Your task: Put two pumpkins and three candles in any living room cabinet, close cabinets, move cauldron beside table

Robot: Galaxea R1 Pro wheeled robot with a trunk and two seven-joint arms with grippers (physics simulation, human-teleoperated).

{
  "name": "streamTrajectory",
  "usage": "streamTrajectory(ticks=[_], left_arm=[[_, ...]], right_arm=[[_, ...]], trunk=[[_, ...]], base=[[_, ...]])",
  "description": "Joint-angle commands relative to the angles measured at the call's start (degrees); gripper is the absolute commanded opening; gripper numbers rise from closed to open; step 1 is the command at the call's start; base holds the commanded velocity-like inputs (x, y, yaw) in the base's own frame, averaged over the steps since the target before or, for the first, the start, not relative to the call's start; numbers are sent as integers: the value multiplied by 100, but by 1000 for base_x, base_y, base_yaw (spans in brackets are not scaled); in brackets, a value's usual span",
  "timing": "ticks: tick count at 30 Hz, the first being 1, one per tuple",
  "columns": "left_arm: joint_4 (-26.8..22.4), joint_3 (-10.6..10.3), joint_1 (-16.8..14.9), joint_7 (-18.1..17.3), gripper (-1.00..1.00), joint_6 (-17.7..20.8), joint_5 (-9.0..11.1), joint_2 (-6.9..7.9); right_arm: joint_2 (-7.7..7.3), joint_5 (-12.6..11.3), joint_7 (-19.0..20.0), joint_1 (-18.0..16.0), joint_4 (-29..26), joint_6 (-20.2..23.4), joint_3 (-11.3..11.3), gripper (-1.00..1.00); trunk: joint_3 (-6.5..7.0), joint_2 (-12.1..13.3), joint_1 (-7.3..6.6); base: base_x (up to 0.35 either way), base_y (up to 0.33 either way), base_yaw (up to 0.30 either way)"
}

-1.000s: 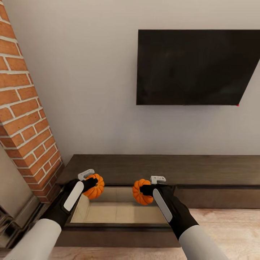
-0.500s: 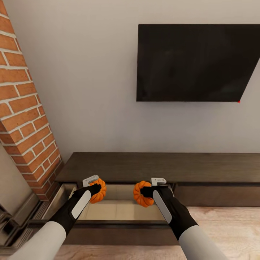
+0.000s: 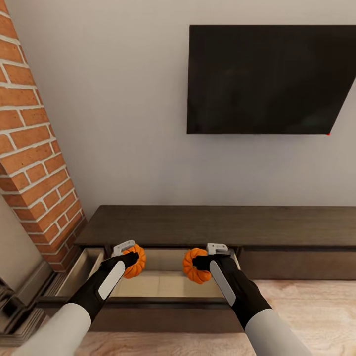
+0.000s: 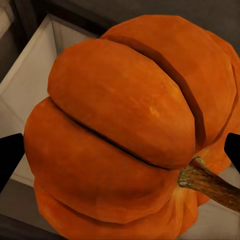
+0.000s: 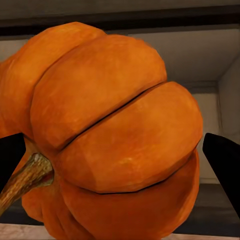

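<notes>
Two pumpkins, one (image 3: 134,261) clamped in the left gripper (image 3: 129,257) at 7 o'clock, the other (image 3: 194,265) in the right gripper (image 3: 203,261) at 6, hang over one open cabinet (image 3: 198,225) drawer (image 3: 163,284).

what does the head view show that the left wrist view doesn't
Head view: the TV, the brick column, the cabinet top, and the right hand holding the second pumpkin. Left wrist view: the first pumpkin's stem up close. Both: the left hand clamped on its pumpkin over the open pale drawer.
</notes>
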Motion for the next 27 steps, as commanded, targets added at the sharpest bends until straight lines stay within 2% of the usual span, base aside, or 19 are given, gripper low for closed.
streamTrajectory(ticks=[1,8,15,20,22,27], left_arm=[[-13,-35,-4,62,-100,7,41,8],[-8,-31,-3,56,-100,13,50,10],[17,52,-6,14,-100,56,150,44],[101,58,-6,-472,-100,78,248,66],[133,55,-4,-541,-100,73,250,58],[151,67,-7,-589,-100,32,242,41]], right_arm=[[-2,-57,-57,-5,-7,10,13,-100],[-16,-57,-41,-5,-7,26,13,-100],[-19,-70,9,-5,-7,35,11,-100],[-26,-94,31,-5,-7,37,7,-100],[-28,-98,32,-5,-7,37,7,-100],[-29,-107,33,-5,-7,37,4,-100]], trunk=[[-24,-45,22],[-149,-325,175],[-275,-606,329],[-365,-807,439],[-401,-887,483],[-401,-887,483]], base=[[0,0,0],[0,0,0],[0,0,0],[0,0,0],[0,0,0],[4,0,0]])
